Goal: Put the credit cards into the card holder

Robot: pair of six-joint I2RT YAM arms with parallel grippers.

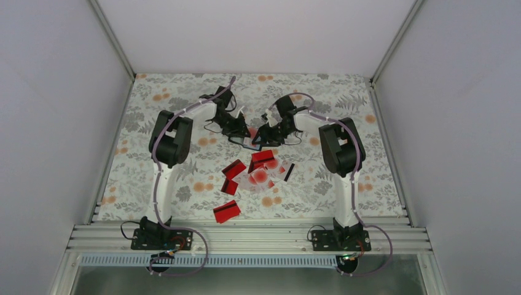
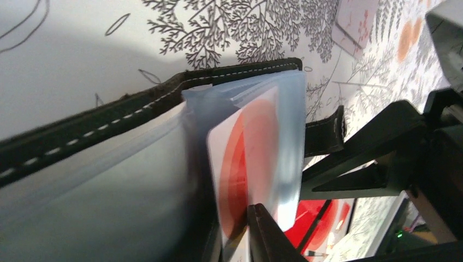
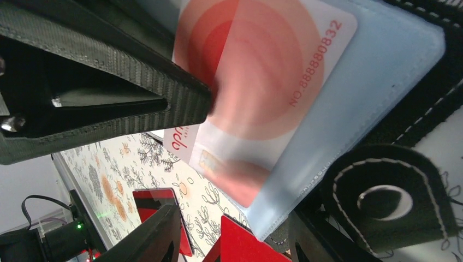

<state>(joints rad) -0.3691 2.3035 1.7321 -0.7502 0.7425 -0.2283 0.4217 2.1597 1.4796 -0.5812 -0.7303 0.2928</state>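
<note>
Though far from finished, looks busy with an insertion right now: whitish card [image 3: 262, 71] with the big red dot sitting part-way inside a grey-blue clear pocket [image 3: 355, 125] of the card holder [image 2: 114, 115], one end under the film, the other poking out. Pressed together on that trailing end, by the look of both wrist views, the left pincer [image 1: 246, 133]. Half spread, the right pincer [image 3: 236, 218], one finger either side of the pocket's lower edge; cannot tell whether clamping the holder or merely bracing it.

Holder lying open mid-bench [image 1: 344, 184], well away from the arm bases, right between the two pincers, black stitched cover behind the sleeves. No telling about the other pockets, filled or not.

Plenty left, though: a loose scatter of credit cards [image 1: 261, 175] nearer the bases, glossy red and whitish ones overlapping, plus a lone red card [image 1: 226, 212] nearest the left base. Judging by that, one card nearly home and the bulk to go. Needs a final push to seat this one, then off to the pile.
</note>
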